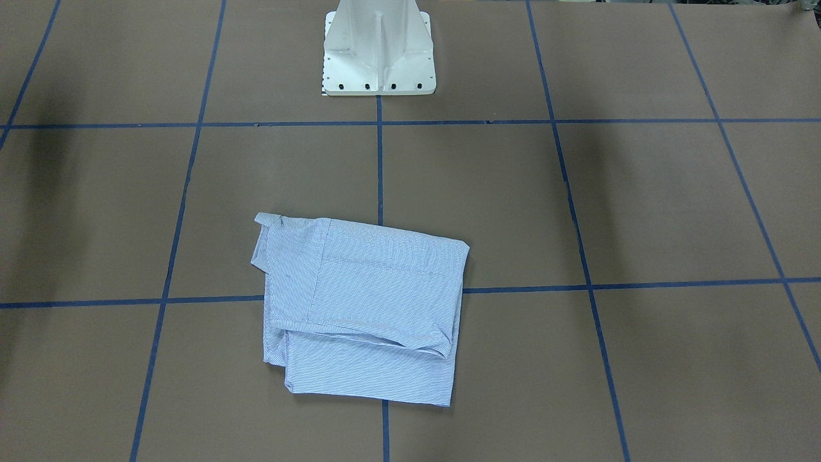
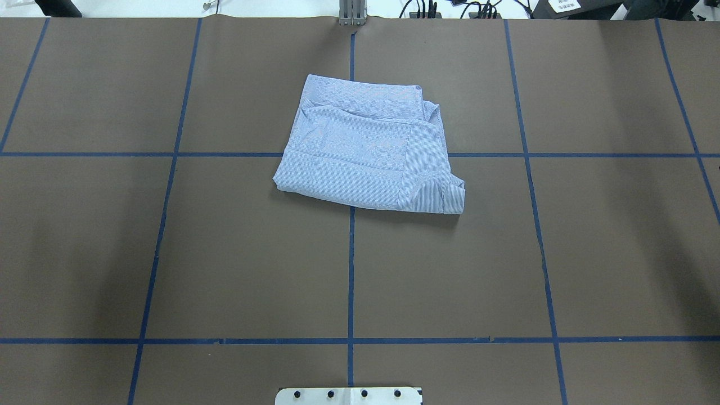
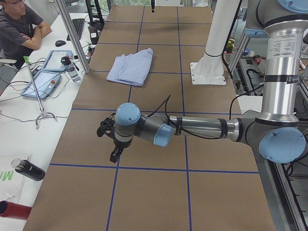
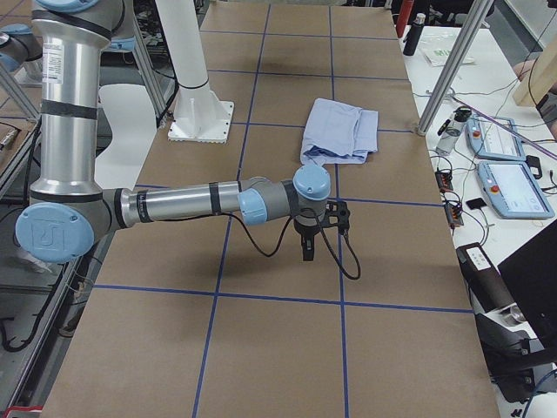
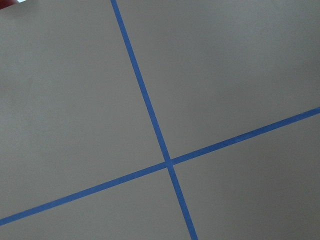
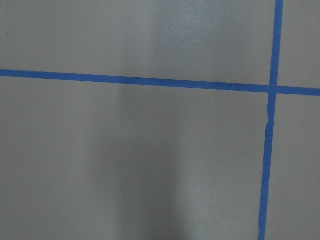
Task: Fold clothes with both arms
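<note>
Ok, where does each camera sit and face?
Front: across the table, facing the robot; shirt, white base.
Overhead: behind the robot, looking forward and down; shirt, base edge.
Left side: table's left end; left arm near, left claw pointing down.
Right side: table's right end; right arm near, right claw pointing down.
Left wrist: down on a tape cross; no claw.
Right wrist: likewise; no claw.
Shared: all four fixed views show the shirt.
</note>
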`<state>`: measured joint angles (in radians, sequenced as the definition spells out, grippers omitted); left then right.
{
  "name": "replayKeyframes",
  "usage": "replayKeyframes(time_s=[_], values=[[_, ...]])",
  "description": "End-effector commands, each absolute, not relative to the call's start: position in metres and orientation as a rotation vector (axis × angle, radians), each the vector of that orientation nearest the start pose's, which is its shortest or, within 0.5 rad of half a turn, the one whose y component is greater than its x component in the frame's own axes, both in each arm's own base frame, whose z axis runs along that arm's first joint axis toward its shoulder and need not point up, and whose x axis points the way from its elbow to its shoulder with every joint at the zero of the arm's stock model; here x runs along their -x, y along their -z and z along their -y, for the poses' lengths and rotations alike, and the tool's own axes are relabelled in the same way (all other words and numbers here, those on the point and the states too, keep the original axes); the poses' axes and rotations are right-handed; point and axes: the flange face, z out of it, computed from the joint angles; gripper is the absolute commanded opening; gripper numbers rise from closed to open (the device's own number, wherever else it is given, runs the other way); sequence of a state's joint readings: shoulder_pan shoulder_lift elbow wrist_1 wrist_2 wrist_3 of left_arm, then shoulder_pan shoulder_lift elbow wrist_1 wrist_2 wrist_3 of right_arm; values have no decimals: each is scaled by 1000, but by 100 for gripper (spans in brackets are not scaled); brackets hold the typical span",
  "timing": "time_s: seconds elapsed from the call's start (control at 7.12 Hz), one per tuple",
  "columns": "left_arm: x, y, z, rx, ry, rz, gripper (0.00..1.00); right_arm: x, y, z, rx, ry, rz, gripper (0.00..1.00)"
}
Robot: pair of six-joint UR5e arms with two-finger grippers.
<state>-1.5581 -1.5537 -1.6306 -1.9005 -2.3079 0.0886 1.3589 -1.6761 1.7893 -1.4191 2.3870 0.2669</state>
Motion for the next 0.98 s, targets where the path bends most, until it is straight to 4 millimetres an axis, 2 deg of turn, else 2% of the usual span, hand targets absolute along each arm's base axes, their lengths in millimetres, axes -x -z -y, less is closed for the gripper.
replayKeyframes(time_s=[0.0, 0.28, 0.42, 0.56, 0.84], values=[[59, -601, 487, -387, -237, -715, 99, 49, -589, 457, -30, 81, 823, 100], [57, -601, 489, -386, -241, -717, 99, 47, -589, 458, -40, 76, 790, 100], [57, -602, 490, -385, -240, -717, 99, 50, -584, 465, -19, 72, 786, 100], [57, -600, 489, -389, -242, -718, 99, 44, -574, 476, -26, 54, 786, 100], [55, -598, 486, -387, -248, -760, 99, 34, -563, 477, -50, 40, 802, 100]])
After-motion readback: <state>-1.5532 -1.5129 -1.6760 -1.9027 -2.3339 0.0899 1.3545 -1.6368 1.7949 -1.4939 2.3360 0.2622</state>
